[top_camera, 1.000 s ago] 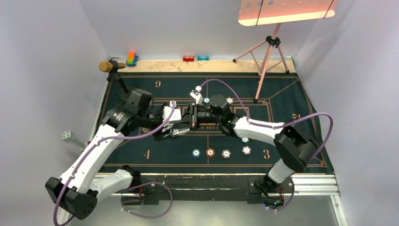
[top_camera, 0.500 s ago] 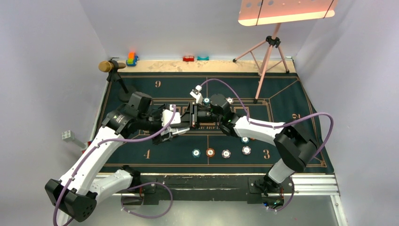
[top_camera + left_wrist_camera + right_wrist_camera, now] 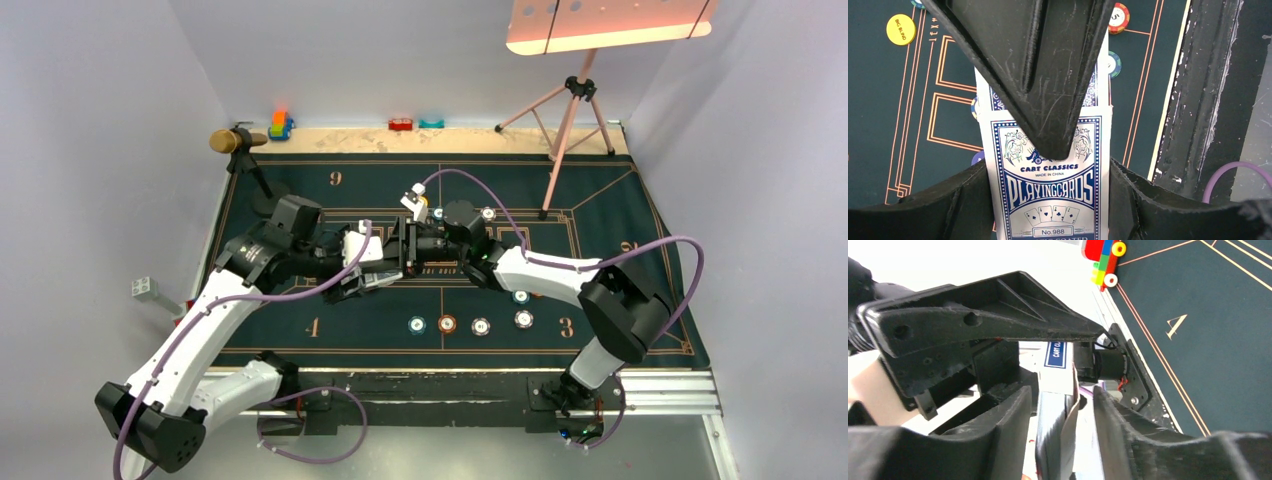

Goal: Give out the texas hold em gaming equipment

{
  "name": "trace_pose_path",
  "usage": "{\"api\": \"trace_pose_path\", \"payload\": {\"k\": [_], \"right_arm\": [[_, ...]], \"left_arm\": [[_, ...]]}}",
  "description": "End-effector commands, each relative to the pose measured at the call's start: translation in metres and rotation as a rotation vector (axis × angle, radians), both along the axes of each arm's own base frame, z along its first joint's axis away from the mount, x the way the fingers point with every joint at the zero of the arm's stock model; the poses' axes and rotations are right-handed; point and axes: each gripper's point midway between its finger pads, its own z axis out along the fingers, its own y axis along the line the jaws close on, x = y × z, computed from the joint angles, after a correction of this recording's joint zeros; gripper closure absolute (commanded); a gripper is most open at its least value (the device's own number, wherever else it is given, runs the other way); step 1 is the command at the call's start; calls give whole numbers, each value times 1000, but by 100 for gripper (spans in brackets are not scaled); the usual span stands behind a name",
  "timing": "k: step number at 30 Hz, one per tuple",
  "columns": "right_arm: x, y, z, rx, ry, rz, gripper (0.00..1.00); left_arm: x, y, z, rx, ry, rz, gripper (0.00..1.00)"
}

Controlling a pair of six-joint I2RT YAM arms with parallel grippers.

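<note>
room: plain pale lilac-grey walls (image 3: 110, 120) | light: pink rectangular panel lamp (image 3: 600, 22) on pink metal tripod (image 3: 572, 110) | place: tan table (image 3: 340, 138), far right corner

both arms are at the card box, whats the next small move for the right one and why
Probably finish opening the right gripper and back it away from the card box. The left gripper clamps the box by its narrow sides, while the right one's jaws straddle its faces with slim gaps, gripping nothing. Opening wider would likely let it clear the box.

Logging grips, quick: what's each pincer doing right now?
Left pincer: closed on the playing-card box.
Right pincer: open, its fingers either side of the box's end with gaps showing.
</note>
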Motion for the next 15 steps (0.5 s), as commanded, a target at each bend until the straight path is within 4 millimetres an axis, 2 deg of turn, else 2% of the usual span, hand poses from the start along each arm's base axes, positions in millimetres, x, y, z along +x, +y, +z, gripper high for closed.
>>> {"api": "trace_pose_path", "payload": {"k": [1, 5, 8, 15], "right_arm": [[-4, -1, 18, 9, -71, 24, 41], [-5, -11, 17, -33, -107, 23, 30], [-5, -18, 12, -74, -123, 21, 27], [1, -28, 11, -102, -145, 5, 27]], "left_arm": [[-5, -8, 19, -74, -13, -6, 68], [-13, -4, 17, -75, 6, 10, 88], [-19, -1, 14, -68, 16, 16, 89], [-22, 6, -4, -8, 60, 15, 90]]}}
